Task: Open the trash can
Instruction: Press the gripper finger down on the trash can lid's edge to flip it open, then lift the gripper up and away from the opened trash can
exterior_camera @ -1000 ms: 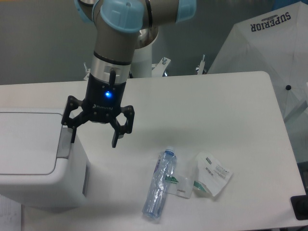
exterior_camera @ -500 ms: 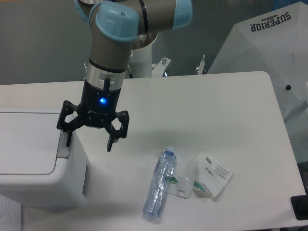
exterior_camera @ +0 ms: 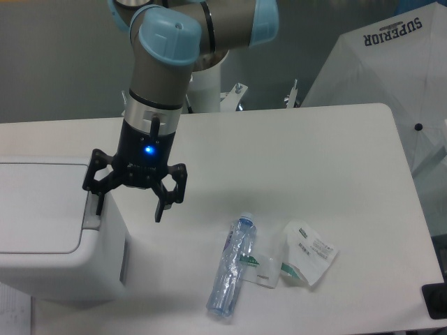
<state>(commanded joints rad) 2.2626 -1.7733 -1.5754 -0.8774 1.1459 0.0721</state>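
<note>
White tabletop [exterior_camera: 307, 167] fills most of the fixed camera's view, with a grey wall behind it and a white umbrella [exterior_camera: 391, 77] printed with the word SUPERIOR leaning in at the upper right. At the left edge stands the trash can [exterior_camera: 63, 258], a large white box with rounded corners; its flat lid [exterior_camera: 35, 206] lies down, closed, and the grey push tab [exterior_camera: 91, 209] sits on the rim at the lid's right side.

Over that right rim hangs the gripper [exterior_camera: 128, 207], carried by the grey arm [exterior_camera: 160, 77] with its light blue joint caps; a blue light glows on the wrist body. Its two black fingers are spread wide apart and grasp nothing. One finger [exterior_camera: 98, 199] points down at the grey tab, its tip at or just above the tab; whether it touches cannot be told from this angle. The other finger [exterior_camera: 162, 202] hangs off the can's side, above bare table.

Toward the front of the table, well apart from the can, lies a crushed clear plastic bottle [exterior_camera: 230, 269] with a blue cap end, set at a slant. Just beside it on the right rests a crumpled white wrapper [exterior_camera: 307, 255] with green and black print, touching a smaller clear packet [exterior_camera: 264, 269] that lies against the bottle. A dark object [exterior_camera: 434, 300] shows at the lower right corner, cut off by the frame.
</note>
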